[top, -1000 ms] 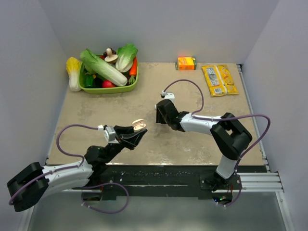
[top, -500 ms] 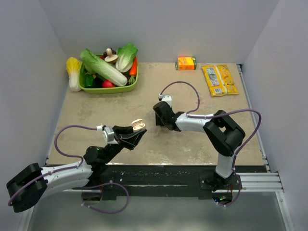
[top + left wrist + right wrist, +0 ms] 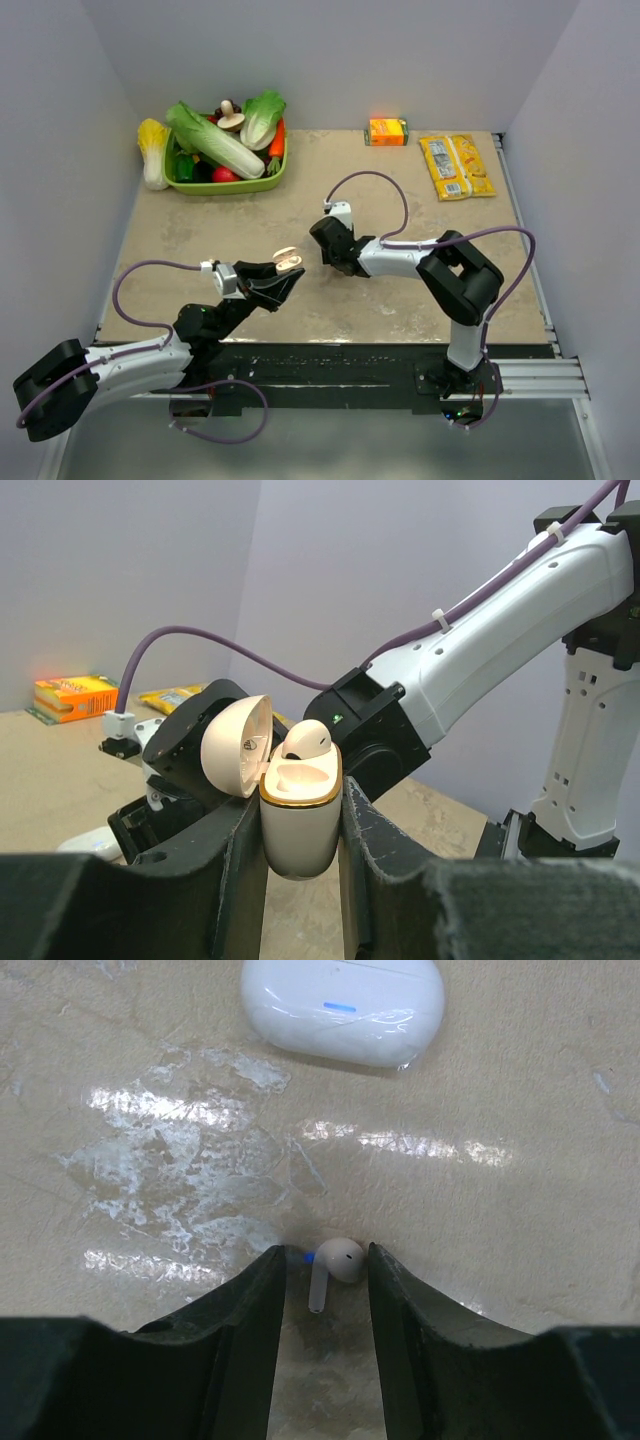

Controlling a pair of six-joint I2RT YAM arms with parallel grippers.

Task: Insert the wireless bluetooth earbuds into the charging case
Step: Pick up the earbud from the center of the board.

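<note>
My left gripper (image 3: 283, 276) is shut on the open charging case (image 3: 298, 825), white with a gold rim, and holds it upright above the table, lid (image 3: 235, 745) swung back. One whitish earbud (image 3: 305, 740) sits in the case, and the slot beside it is bare. My right gripper (image 3: 323, 243) is down at the table, open. Another earbud (image 3: 338, 1258) lies on the table between its fingertips (image 3: 325, 1253), its head against the right finger and a gap left of the stem. In the top view this earbud is hidden under the gripper.
A closed white oval pod (image 3: 343, 1008) with a blue light lies on the table just beyond the right fingers. At the back stand a green basket (image 3: 235, 188) of vegetables, an orange box (image 3: 387, 131) and a yellow packet (image 3: 456, 166). The two grippers are close together.
My right gripper has come down a little to the table. The left arm and the case have not moved.
</note>
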